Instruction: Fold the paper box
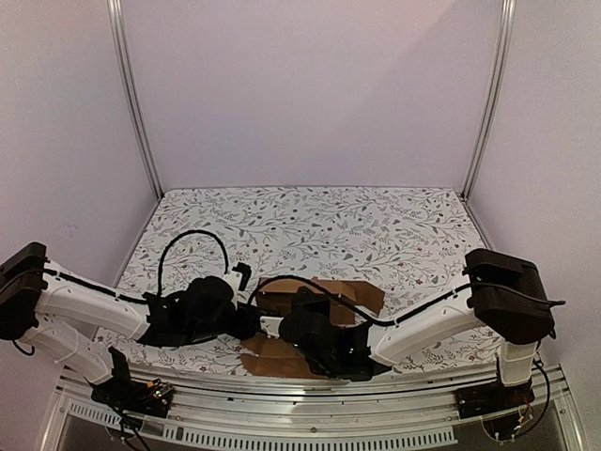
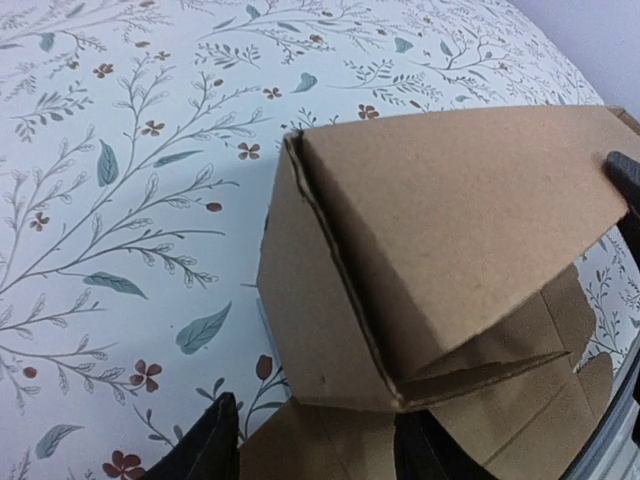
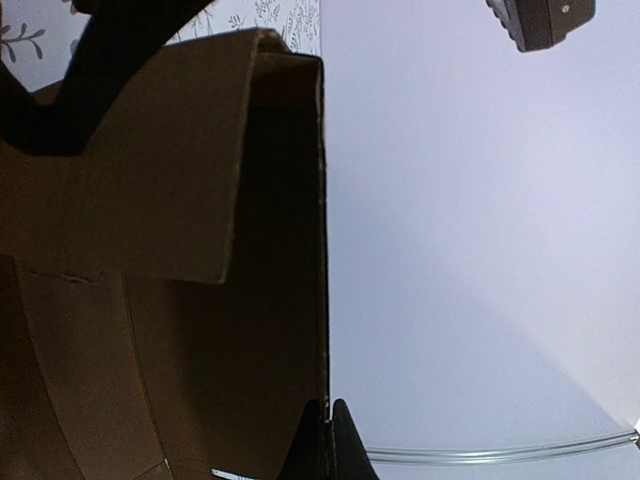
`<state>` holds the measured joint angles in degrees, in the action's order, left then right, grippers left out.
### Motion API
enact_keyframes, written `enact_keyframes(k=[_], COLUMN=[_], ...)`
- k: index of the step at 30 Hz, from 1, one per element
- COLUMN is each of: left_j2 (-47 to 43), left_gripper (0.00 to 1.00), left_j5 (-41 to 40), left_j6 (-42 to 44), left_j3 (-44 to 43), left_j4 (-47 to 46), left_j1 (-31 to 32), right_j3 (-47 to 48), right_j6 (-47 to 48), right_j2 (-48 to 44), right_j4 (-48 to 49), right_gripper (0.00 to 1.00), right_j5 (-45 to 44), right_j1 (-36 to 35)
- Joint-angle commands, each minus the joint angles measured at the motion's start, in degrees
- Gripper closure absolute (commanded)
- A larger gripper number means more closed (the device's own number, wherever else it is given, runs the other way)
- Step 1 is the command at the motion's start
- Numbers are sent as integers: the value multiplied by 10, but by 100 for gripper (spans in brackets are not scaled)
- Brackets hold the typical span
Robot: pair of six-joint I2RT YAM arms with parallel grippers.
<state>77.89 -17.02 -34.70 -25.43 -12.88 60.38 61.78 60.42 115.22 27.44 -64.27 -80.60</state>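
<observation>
The paper box [image 1: 364, 295] is a brown cardboard piece, partly folded, lying near the table's front edge between both arms. In the left wrist view its raised wall and sloping flap [image 2: 440, 210] stand just ahead of my left gripper [image 2: 318, 408]. That gripper's jaws are apart, with a flat cardboard panel lying between the fingers [image 2: 215, 440] and not pinched. My right gripper [image 3: 326, 402] is shut on the thin edge of an upright box wall [image 3: 270, 300]. From the top, the left gripper [image 1: 252, 321] and right gripper [image 1: 305, 329] meet at the box's left side.
The floral tablecloth [image 1: 310, 221] covers the table. A black cable loop [image 1: 192, 246] arches over the left arm. A metal rail [image 1: 310, 399] runs along the front edge, with frame posts and white walls at the sides and back. A dark arm part [image 3: 545, 20] shows in the right wrist view.
</observation>
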Motion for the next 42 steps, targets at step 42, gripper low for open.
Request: enact_keyframes(k=[42], left_j2=[194], left_gripper=[34], left_j5=[63], left_j6=[87], left_j3=[-10], left_j4=[-390], left_j1=[15], right_j3=[-25], right_j6=[-101], right_j2=[15], right_j4=[28], right_gripper=[100], right_j5=[19], right_j1=[12])
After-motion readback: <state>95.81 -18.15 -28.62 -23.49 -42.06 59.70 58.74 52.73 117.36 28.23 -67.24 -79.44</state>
